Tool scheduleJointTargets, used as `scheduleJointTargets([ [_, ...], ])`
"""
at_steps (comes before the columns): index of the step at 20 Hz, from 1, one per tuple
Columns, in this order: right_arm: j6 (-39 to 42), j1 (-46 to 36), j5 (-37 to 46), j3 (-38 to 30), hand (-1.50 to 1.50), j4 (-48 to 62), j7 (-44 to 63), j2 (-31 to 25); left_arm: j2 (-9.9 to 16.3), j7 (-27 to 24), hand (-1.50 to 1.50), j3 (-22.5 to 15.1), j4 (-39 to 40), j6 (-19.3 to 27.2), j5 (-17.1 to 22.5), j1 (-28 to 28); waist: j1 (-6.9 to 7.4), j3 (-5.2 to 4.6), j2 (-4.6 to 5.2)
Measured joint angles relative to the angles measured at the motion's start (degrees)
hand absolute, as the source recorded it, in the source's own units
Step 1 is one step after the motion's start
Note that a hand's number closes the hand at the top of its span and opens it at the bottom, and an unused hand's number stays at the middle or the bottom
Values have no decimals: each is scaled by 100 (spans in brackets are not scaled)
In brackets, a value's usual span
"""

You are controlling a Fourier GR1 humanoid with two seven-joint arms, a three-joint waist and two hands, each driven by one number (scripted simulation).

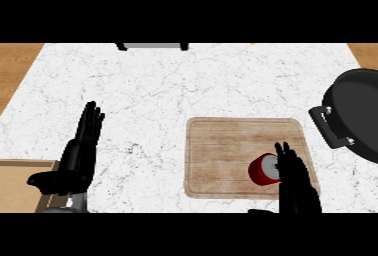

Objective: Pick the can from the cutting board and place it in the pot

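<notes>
Can red w/ silver top; cutting board pale wood grain; pot black; counter white marble, grey veining; both hands black

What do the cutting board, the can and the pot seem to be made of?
Cutting board: pale wood, matt, with visible plank lines and grain. Can: probably metal, with a red side and a light grey top; partly hidden by the right robot hand. Pot: dark, smooth, likely metal or cast iron, with a faint sheen.

marble counter, cutting board, pot
</notes>
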Motion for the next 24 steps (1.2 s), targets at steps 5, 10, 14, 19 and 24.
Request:
scheduleJointTargets([
  [5, -550, -231, 398, -50, 150, 257, -173, -96, -72, 58, 0, 15, -44, -37, -43, -13, -3, -11, -14],
  [10, -715, -483, 582, -147, 150, 342, -240, -137, -145, -16, 0, 104, 94, -115, -83, -44, -5, -13, -15],
  [14, -1027, -455, 868, -8, 150, 425, -241, -59, -218, -46, 0, 60, -27, -152, -182, 114, -6, -23, -27],
  [19, -941, -626, 1131, 38, 150, 414, -248, -103, -292, -50, 0, 82, 112, -153, -260, -29, 2, -12, -11],
  [24, 209, -1415, 412, 15, 150, 909, -926, -479, -342, 5, 0, -4, 89, -177, -281, -83, 158, -37, -4],
])
